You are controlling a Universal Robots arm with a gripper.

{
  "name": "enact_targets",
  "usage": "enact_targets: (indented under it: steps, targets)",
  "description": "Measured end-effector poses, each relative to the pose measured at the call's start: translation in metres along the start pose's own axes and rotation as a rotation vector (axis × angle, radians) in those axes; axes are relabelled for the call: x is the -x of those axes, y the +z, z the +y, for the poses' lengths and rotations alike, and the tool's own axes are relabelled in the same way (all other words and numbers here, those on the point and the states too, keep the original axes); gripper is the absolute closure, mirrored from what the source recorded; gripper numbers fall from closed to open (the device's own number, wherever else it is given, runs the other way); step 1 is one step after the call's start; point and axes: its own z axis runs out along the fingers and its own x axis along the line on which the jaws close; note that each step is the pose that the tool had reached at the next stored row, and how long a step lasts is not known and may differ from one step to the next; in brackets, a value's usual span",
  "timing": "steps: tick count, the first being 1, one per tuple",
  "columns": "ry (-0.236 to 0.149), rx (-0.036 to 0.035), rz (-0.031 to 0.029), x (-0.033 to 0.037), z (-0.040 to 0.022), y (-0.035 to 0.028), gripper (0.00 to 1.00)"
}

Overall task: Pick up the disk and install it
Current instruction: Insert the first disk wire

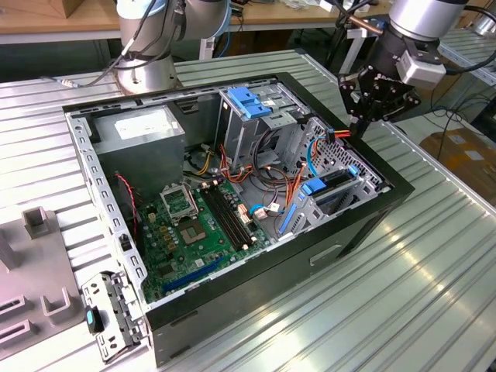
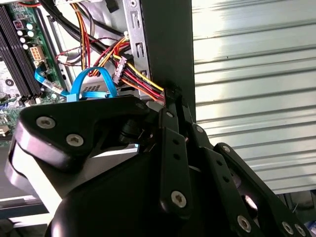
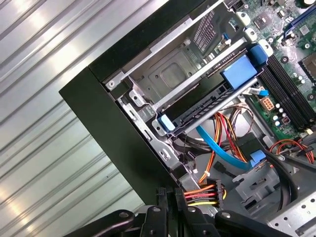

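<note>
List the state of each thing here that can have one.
case: open, side panel off.
power cable: connector looks unplugged.
gripper: shut, tips against the power cable.
blue carrier: seated in the drive cage.

- Table (image 1: 434, 256): ribbed silver-grey metal slats, with bright glare on the exterior view's right. The same slats run past the case wall in the first wrist view (image 3: 49, 98).
- Computer case (image 1: 256, 298): black, lying on its side mid-table with the open face up, set at an angle to the slats.
- Arm base (image 1: 147, 74): round and grey, standing just behind the case's far corner.
- Grey fixture plate (image 1: 31, 263): at the exterior view's left edge, with raised blocks and slots.
- Perforated metal bracket (image 1: 116, 310) with a blue clip (image 1: 94, 319): lies just beside the case's near corner.
</note>
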Motion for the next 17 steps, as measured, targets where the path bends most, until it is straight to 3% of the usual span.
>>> enact_targets:
  steps: [3,5,10,17]
  targets:
    - [0.000,0.0007,0.0005,0.0003,0.0002,-0.0002,0.83]
    - [0.000,0.0007,0.0005,0.0061,0.0048,-0.0007,0.83]
    - [0.003,0.0010,0.0007,0.0133,0.0107,-0.0010,0.83]
    - [0.129,0.0085,0.0077,0.0133,0.0107,-0.0001,0.83]
